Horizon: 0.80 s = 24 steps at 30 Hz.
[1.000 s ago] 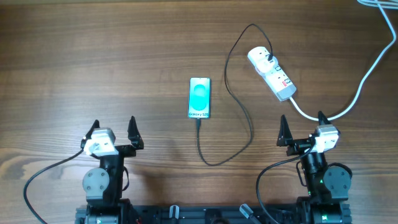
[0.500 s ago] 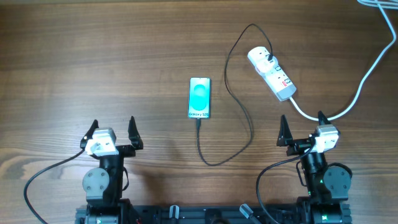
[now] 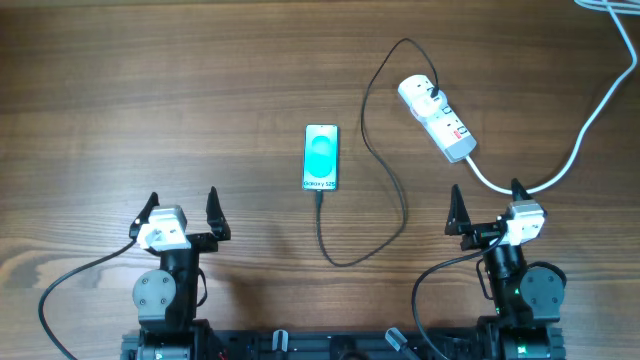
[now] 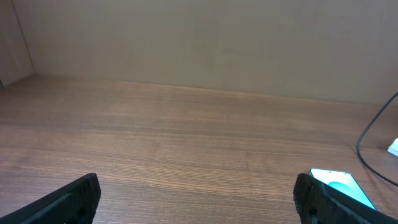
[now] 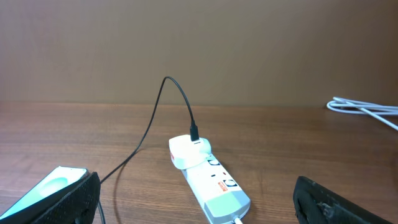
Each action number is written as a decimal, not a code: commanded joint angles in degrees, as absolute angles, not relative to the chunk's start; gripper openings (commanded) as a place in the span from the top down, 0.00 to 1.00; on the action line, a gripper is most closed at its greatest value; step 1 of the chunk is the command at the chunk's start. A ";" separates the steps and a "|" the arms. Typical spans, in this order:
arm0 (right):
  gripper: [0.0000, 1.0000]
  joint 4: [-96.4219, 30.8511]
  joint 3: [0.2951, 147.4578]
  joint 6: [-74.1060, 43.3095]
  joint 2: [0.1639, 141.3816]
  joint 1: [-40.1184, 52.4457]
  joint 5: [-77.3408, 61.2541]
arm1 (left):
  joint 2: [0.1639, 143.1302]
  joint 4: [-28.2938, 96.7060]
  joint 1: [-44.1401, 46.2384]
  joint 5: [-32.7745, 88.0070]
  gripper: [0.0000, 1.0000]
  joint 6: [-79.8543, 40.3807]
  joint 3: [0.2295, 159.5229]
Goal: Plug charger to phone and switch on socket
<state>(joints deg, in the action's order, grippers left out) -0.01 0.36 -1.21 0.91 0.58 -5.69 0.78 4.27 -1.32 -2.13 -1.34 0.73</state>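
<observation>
The phone (image 3: 321, 157) lies flat at the table's middle, cyan screen up, white text band at its near end. It also shows at the right edge of the left wrist view (image 4: 341, 183) and at the lower left of the right wrist view (image 5: 53, 184). The charger cable (image 3: 385, 170) loops from a white adapter on the socket (image 3: 438, 119) round to the phone's near end, where its tip touches the phone. The socket also shows in the right wrist view (image 5: 214, 186). My left gripper (image 3: 182, 207) and right gripper (image 3: 487, 199) are both open and empty near the front edge.
The socket's thick white cord (image 3: 590, 120) runs off to the back right corner; it also shows in the right wrist view (image 5: 364, 109). The robots' own black cables trail at the front by each base.
</observation>
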 commanded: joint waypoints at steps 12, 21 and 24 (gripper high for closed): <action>0.00 0.14 0.30 -1.50 0.60 0.30 -4.91 | 0.16 4.08 -1.74 -2.22 0.00 -1.74 0.32; 0.00 0.14 0.30 -1.50 0.58 0.30 -4.91 | 0.27 4.05 -1.74 -2.22 0.00 -1.74 0.32; 0.01 0.14 0.30 -1.50 0.60 0.30 -4.91 | 0.27 4.05 -1.74 -2.22 0.00 -1.74 0.32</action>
<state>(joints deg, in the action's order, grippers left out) -0.01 0.36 -1.21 0.91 0.58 -5.69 0.78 4.25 -1.32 -2.11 -1.37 0.73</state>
